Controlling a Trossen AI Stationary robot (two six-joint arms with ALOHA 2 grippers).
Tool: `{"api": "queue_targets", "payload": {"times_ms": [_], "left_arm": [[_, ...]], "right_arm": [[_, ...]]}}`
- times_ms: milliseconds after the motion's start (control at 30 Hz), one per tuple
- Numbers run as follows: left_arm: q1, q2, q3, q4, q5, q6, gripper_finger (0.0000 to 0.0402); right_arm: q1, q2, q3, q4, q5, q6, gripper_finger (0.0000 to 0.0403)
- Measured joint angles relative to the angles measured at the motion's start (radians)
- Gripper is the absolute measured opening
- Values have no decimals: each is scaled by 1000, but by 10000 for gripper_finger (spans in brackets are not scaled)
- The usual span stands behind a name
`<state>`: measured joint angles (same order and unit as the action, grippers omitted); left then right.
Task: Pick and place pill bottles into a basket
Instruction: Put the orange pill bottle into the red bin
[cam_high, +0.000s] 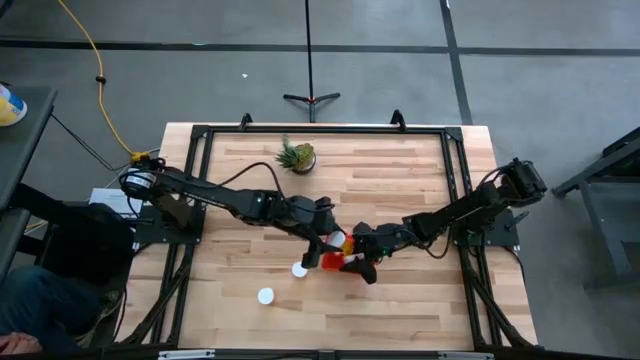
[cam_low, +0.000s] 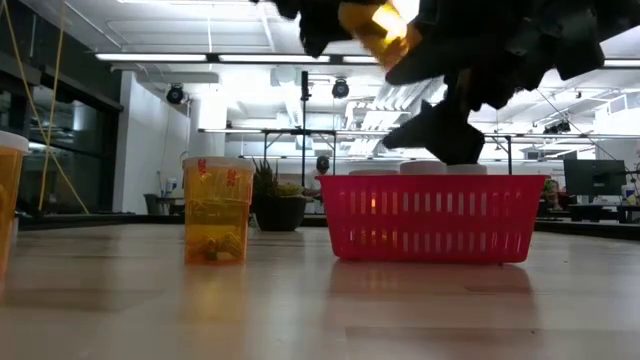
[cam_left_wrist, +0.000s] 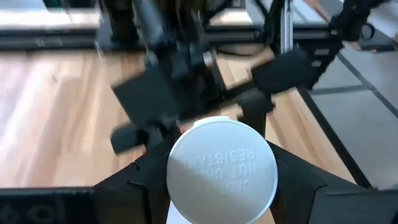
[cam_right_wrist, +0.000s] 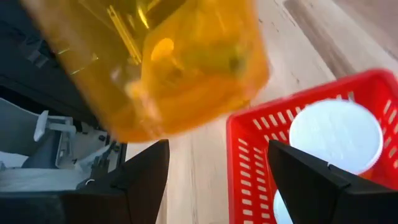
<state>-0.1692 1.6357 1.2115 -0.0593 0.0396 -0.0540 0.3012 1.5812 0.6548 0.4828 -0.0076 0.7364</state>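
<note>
Left end effector (cam_high: 325, 243) is gripping an amber pill bottle (cam_left_wrist: 222, 169) by its sides, holding it over the red basket (cam_low: 432, 216) for dropping in beside the capped ones. Right end effector (cam_high: 362, 268) is hanging open alongside; two bottles (cam_high: 298, 270) are waiting on the surface (cam_high: 400, 310).

Bright ceiling strip lights (cam_low: 160, 56) glare in the low view; both wrist views are motion-blurred (the near amber bottle (cam_right_wrist: 168, 62) especially); shadows are soft.
</note>
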Motion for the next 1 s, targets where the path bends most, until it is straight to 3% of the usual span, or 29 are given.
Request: {"api": "queue_targets", "payload": {"times_ms": [133,400,733,1000], "left_arm": [[0,-10,45,-70,-13,6,249],[-1,-12,165,-191,-20,8,236],[-1,-12,170,-257,-9,4,240],[-1,3,170,-311,-2,-18,238]], "right_arm": [[0,-42,0,-43,23,-28,263],[-7,-190,0,-282,152,-64,264],[-49,-389,0,-548,352,-57,264],[-78,-466,0,-591,441,-87,264]]}}
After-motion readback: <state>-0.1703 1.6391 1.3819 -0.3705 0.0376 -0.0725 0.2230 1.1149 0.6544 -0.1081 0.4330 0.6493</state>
